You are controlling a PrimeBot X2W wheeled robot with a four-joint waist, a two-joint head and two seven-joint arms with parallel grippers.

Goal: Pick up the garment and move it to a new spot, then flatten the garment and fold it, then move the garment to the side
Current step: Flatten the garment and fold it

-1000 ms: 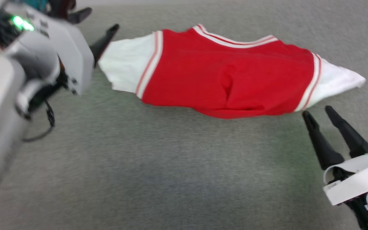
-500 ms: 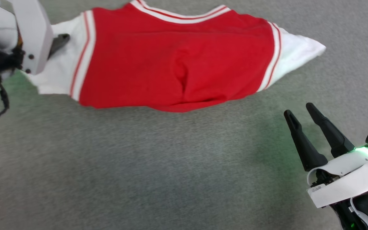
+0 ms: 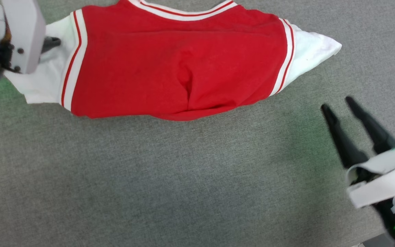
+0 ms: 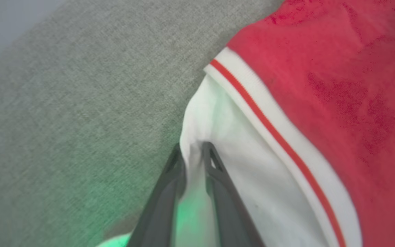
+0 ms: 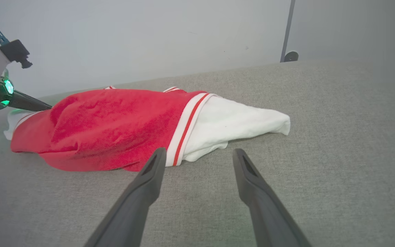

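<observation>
Between the narrowed left pincer (image 4: 192, 148) sits a white sleeve of the red, stripe-trimmed cloth jersey (image 4: 338, 85), pinched presumably for lifting; right pincer (image 5: 199, 152) stands wide.

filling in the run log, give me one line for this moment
jersey: lying on grey mat | left hand: pinching its white end | right hand: open, clear of it

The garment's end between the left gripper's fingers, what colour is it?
White; the garment has red-striped white trim beside it. Left wrist view shows it best.
</observation>
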